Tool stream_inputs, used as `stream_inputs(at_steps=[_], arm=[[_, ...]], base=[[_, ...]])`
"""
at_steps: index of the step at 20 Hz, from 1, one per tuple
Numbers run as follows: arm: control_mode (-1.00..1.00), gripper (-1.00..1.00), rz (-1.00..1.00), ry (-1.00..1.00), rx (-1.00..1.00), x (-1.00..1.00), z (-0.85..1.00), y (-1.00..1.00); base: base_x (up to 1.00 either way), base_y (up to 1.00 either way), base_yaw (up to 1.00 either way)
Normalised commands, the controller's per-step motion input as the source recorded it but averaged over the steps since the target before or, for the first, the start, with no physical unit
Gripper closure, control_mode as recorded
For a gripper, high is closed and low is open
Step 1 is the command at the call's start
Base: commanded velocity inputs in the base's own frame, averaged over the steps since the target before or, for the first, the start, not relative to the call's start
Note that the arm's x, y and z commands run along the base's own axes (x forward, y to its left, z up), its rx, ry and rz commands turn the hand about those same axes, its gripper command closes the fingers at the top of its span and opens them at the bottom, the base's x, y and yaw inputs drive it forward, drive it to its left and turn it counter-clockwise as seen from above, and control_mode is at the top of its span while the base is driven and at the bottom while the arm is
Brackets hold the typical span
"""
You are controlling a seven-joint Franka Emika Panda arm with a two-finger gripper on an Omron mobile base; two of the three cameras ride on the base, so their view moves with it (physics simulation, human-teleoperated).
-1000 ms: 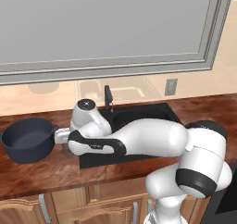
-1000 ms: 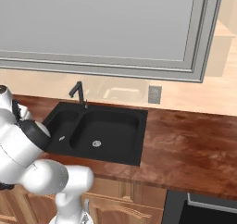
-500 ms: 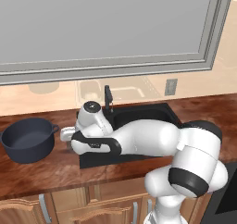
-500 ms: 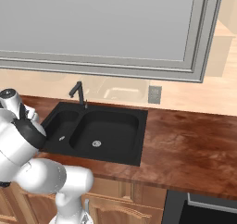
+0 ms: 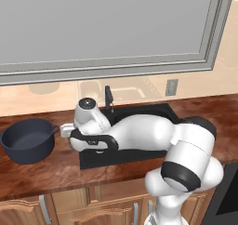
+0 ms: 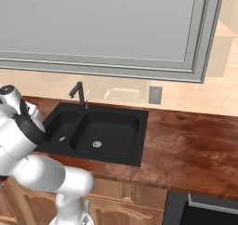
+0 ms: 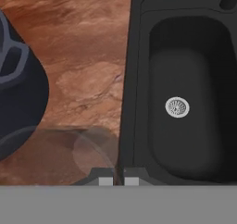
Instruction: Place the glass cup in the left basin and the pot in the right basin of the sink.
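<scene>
The tool (image 7: 118,177) hangs above the brown marbled table (image 7: 88,61), just left of the edge of the sink (image 7: 134,79), with its two dark fingertips (image 7: 105,177) drawn nearly together at the bottom of the hand view. A faint, see-through rounded shape spreads around and above those tips: this is the glass cup (image 7: 74,153), and the tool is clenched on its thin wall, holding it over the table beside the sink's rim. In the left base view the tool (image 5: 66,132) sits at the end of the arm, which stretches leftward across the sink (image 5: 139,112), and the cup itself is too pale to make out there. The pot (image 5: 28,140) stands upright on the table (image 5: 46,170), just left of the tool, one loop handle pointing toward it; in the hand view the pot (image 7: 21,93) shows as a dark curved wall with a loop handle at the left edge. The left basin (image 7: 185,102) lies to the right of the tool in the hand view, its round silver drain (image 7: 177,107) in plain sight. In the right base view the left basin (image 6: 60,126) is the narrow one next to the arm, and the right basin (image 6: 109,131) is the wider one beside it. The slim black faucet (image 6: 79,93) rises at the back rim of the sink (image 6: 135,145).
</scene>
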Motion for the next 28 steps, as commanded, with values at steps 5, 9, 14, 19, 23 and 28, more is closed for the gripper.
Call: stream_inputs(at_steps=[5,9,14,19,23,28], arm=[[-1.0,1.0,-0.02,0.0,0.0,0.12,0.02,-0.21],[-1.0,1.0,-0.01,0.0,0.0,0.06,0.0,-0.39],[-1.0,1.0,-0.01,0.0,0.0,0.02,-0.01,-0.48],[-1.0,1.0,0.0,0.0,0.0,0.06,-0.06,-0.38],[-1.0,1.0,0.0,0.0,0.0,0.19,-0.25,-0.22],[-1.0,1.0,0.0,0.0,0.0,0.33,-0.38,-0.02]], base=[[0.0,0.0,0.0],[0.0,0.0,0.0],[0.0,0.0,0.0],[0.0,0.0,0.0],[0.0,0.0,0.0],[0.0,0.0,0.0]])
